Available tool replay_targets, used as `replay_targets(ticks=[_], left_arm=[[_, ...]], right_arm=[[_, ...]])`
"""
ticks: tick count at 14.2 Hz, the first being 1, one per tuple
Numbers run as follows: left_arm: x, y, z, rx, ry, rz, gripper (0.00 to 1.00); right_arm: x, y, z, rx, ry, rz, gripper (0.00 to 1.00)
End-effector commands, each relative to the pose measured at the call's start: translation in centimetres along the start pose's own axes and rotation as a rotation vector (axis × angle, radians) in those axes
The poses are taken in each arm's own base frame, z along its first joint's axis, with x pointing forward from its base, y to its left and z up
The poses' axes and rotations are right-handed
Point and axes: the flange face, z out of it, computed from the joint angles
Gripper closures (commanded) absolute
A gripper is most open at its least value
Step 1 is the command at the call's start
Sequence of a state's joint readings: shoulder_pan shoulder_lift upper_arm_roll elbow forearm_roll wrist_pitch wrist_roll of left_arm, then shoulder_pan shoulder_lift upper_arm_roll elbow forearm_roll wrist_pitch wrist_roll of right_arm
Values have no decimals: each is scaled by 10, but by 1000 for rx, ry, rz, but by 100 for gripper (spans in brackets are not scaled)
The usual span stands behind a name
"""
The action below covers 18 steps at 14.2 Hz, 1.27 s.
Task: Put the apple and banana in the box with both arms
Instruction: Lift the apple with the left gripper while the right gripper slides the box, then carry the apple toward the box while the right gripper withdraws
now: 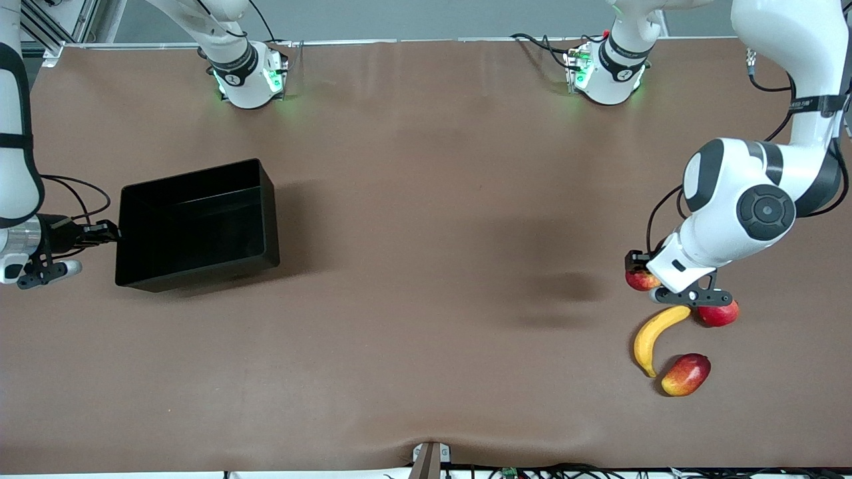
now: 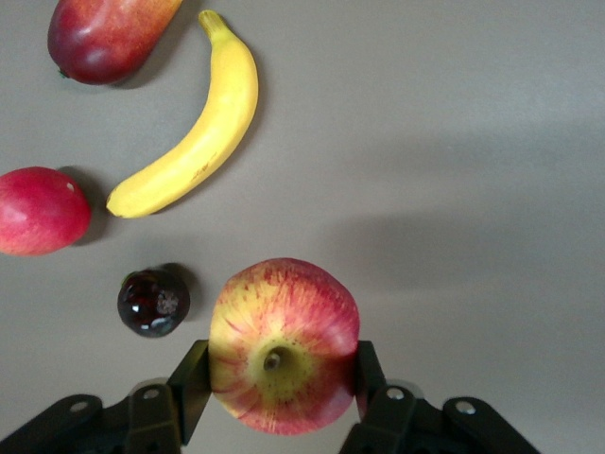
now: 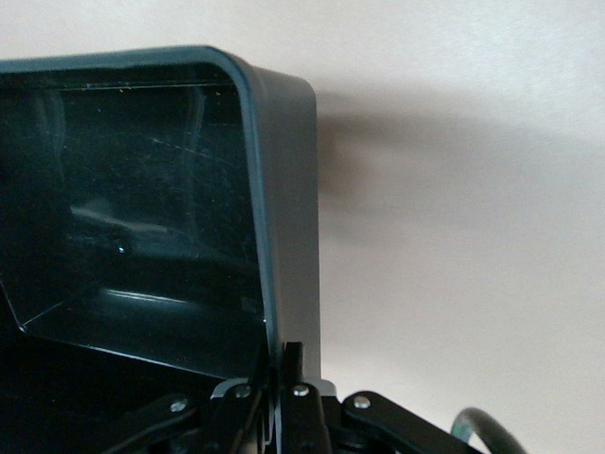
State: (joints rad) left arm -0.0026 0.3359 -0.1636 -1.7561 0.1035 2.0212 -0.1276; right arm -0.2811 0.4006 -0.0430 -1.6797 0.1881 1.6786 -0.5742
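The small red-and-yellow apple (image 2: 284, 312) sits between the fingers of my left gripper (image 2: 282, 364), which is shut on its two sides. In the front view this apple (image 1: 640, 282) shows partly under the left gripper (image 1: 638, 265), at the left arm's end of the table. The yellow banana (image 1: 655, 336) (image 2: 194, 132) lies on the table, nearer to the front camera than the apple. The black box (image 1: 193, 223) stands at the right arm's end. My right gripper (image 1: 106, 233) (image 3: 281, 364) is shut on the box's end wall (image 3: 284, 189), one finger inside and one outside.
A pinkish-red round fruit (image 1: 719, 314) (image 2: 38, 210) lies beside the banana. A red-and-yellow mango (image 1: 685, 374) (image 2: 109, 38) lies nearer to the front camera. A small dark plum-like fruit (image 2: 153, 302) rests next to the apple. Brown table (image 1: 432, 266) spreads between box and fruits.
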Motion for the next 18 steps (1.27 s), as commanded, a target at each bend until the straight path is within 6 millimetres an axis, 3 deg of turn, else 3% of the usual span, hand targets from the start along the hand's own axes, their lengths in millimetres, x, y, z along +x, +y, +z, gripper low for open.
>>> replay_targets(ticks=[1, 3, 6, 10, 13, 18], left_arm=[[-7, 19, -17, 10, -16, -41, 100], [-11, 34, -18, 11, -24, -66, 100], [-13, 36, -28, 11, -11, -65, 100], [-17, 41, -41, 25, -34, -54, 100], [-18, 41, -43, 26, -34, -56, 100], [-21, 43, -39, 31, -64, -57, 100]], right_arm=[[14, -60, -20, 17, -19, 80, 100], [30, -117, -20, -16, -29, 135, 100], [59, -207, -1, -69, -43, 177, 100], [81, -304, 25, -31, 4, 227, 100], [96, -370, 71, -67, 20, 258, 100], [116, -455, 150, -35, 80, 220, 100]])
